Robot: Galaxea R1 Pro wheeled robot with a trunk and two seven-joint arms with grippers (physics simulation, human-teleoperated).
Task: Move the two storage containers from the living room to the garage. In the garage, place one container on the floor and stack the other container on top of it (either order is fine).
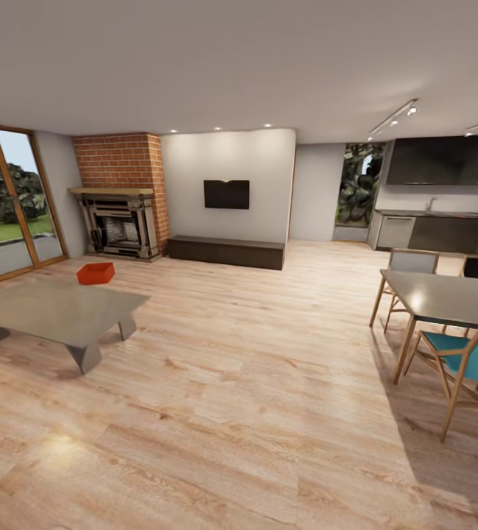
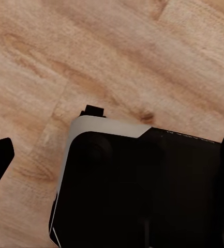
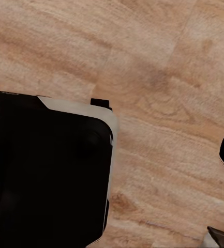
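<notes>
Both wrist views: plank floor (image 2: 143, 46) plus robot's black base (image 3: 44, 175); jaw state cannot be told. Nothing held, apparently. Storage container (image 1: 96, 273) lies far ahead-left, beyond coffee table (image 1: 62, 313), before fireplace (image 1: 121, 221). Left arm nearer side. Long axis roughly crosswise.

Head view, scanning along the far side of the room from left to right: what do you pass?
Glass doors → brick fireplace with an orange-red container on the floor in front of it → wall TV above a dark low cabinet → window → kitchen counter.
</notes>
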